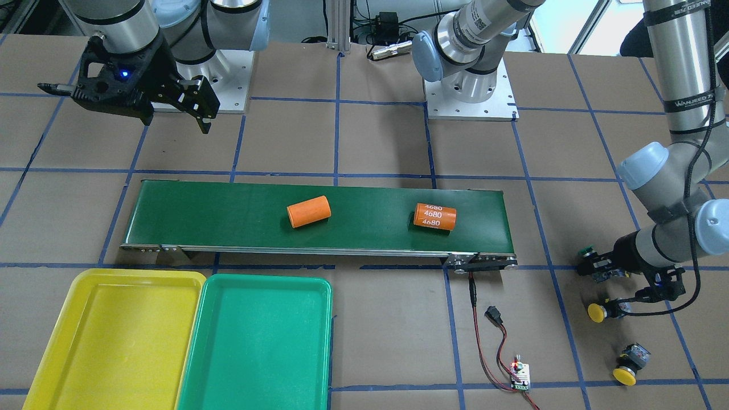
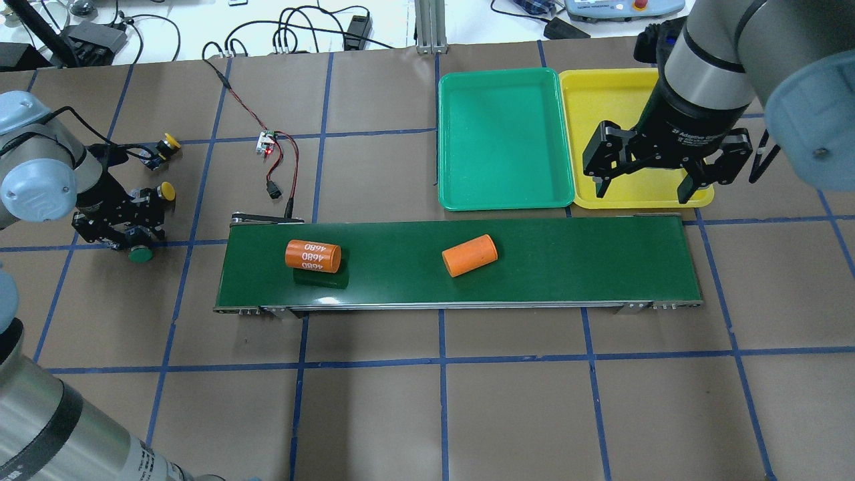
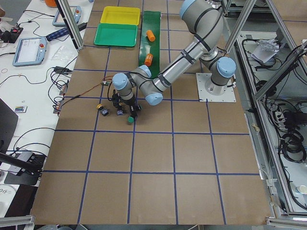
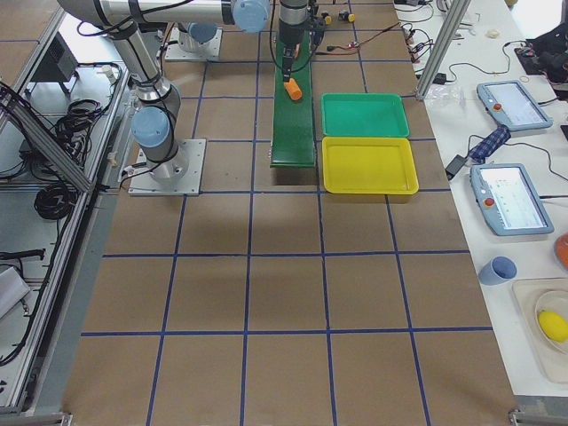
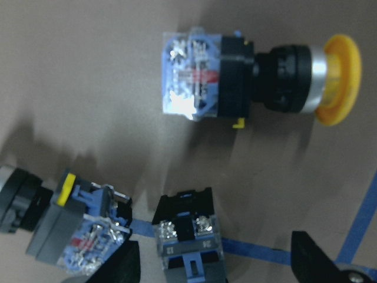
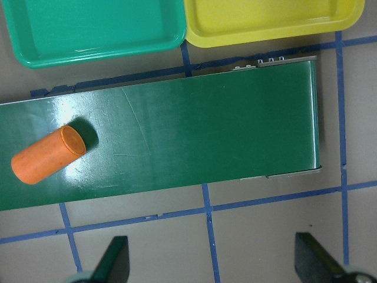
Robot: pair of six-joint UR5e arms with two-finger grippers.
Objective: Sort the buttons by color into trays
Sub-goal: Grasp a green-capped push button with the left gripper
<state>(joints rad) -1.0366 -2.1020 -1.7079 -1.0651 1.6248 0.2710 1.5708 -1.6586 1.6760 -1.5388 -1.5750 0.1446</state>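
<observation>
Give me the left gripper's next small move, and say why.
Probably close the left gripper on the green button. Its fingers stand open on either side of that button's body, with a gap on each side. In the overhead view the green cap pokes out past the gripper. This button belongs in the green tray.

Between my left hand's [image 5: 217,262] fingers, the middle button [image 5: 188,233] runs off the bottom edge; the blurred lower-left button's [image 5: 70,221] cap is cropped.
</observation>
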